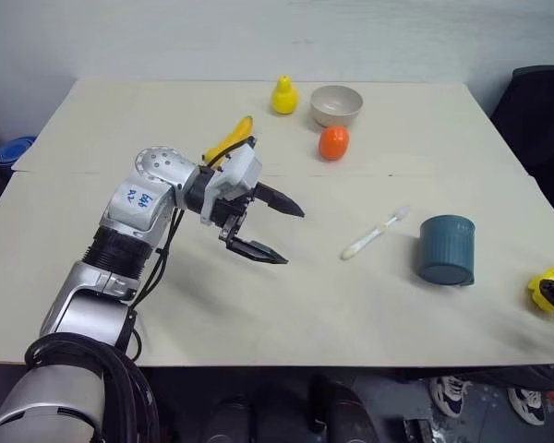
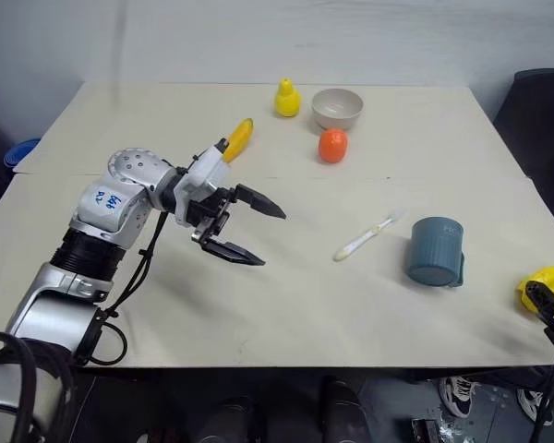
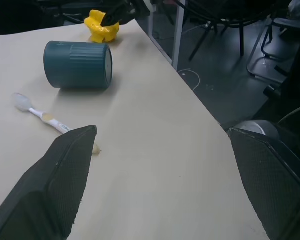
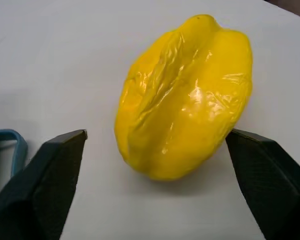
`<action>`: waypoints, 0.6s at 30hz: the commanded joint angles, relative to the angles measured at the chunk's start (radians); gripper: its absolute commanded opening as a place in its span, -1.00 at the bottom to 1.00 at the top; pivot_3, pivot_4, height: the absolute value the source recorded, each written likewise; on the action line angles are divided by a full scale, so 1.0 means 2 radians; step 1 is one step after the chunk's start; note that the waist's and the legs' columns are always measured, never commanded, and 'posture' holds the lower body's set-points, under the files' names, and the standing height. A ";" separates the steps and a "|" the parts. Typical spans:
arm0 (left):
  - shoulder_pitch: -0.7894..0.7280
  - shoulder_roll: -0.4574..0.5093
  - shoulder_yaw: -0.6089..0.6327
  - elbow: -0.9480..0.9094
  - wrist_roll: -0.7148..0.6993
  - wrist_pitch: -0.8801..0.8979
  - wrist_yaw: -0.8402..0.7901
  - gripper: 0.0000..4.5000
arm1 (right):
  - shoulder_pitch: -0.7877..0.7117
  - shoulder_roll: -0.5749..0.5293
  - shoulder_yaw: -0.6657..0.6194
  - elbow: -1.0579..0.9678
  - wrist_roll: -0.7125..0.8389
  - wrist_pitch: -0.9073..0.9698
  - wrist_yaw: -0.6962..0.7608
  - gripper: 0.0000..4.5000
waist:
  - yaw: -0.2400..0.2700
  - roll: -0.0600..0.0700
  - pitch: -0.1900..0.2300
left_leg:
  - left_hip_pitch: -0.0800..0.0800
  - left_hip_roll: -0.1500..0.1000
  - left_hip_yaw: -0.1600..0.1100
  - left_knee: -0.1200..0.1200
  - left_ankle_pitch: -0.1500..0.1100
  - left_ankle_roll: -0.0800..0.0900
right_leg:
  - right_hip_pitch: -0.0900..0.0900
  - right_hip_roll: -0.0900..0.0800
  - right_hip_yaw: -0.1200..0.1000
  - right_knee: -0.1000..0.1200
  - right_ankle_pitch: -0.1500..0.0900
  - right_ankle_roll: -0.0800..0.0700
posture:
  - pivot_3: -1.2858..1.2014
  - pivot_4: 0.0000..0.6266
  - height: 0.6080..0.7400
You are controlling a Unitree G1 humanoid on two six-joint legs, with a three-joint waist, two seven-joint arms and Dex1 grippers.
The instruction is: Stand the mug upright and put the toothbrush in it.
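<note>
Both steps remain undone. Left gripper (image 1: 266, 227) hangs spread and empty above the table (image 1: 258, 314); right gripper (image 4: 155, 175) stands wide, apparently untouching, around a yellow fruit (image 4: 182, 95). Mug (image 1: 446, 249) lies on its side, toothbrush (image 1: 375, 233) flat just beside it.

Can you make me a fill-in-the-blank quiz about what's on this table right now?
1. The mug is lying on its ____.
2. The toothbrush lies on the table between the mug and the ____ gripper.
3. The right gripper has a ____ pepper between its open jaws.

Answers: side; left; yellow
</note>
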 commanded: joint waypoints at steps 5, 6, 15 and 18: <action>0.004 0.010 0.021 -0.013 0.001 -0.008 -0.040 1.00 | 0.037 -0.094 -0.098 -0.153 0.002 0.075 0.030 0.97 | -0.002 0.002 0.001 | 0.000 0.001 0.001 0.000 0.000 0.001 | 0.000 -0.001 0.001 0.000 0.001 0.001 | 0.03 -0.52 1.00; 0.005 0.010 0.023 -0.015 0.000 -0.008 -0.037 1.00 | 0.023 -0.124 -0.091 -0.154 0.020 0.096 0.044 0.97 | -0.002 0.001 0.001 | 0.000 0.001 0.002 0.000 0.000 0.001 | 0.000 0.000 0.002 0.000 0.001 0.001 | 0.03 -0.52 1.00; 0.014 0.020 0.033 -0.036 -0.001 -0.001 -0.027 1.00 | -0.127 -0.219 0.045 -0.053 0.012 0.177 0.078 0.97 | 0.001 0.000 0.001 | 0.000 0.000 0.001 0.001 0.000 0.000 | -0.001 0.001 0.001 0.000 0.001 0.001 | 0.03 -0.52 1.00; 0.019 0.025 0.036 -0.045 -0.002 0.002 -0.024 1.00 | -0.175 -0.230 0.081 0.007 -0.013 0.206 0.084 0.97 | 0.001 0.000 0.001 | 0.000 -0.001 0.001 0.001 -0.001 0.001 | -0.002 0.000 0.001 -0.001 0.001 0.001 | 0.03 -0.52 1.00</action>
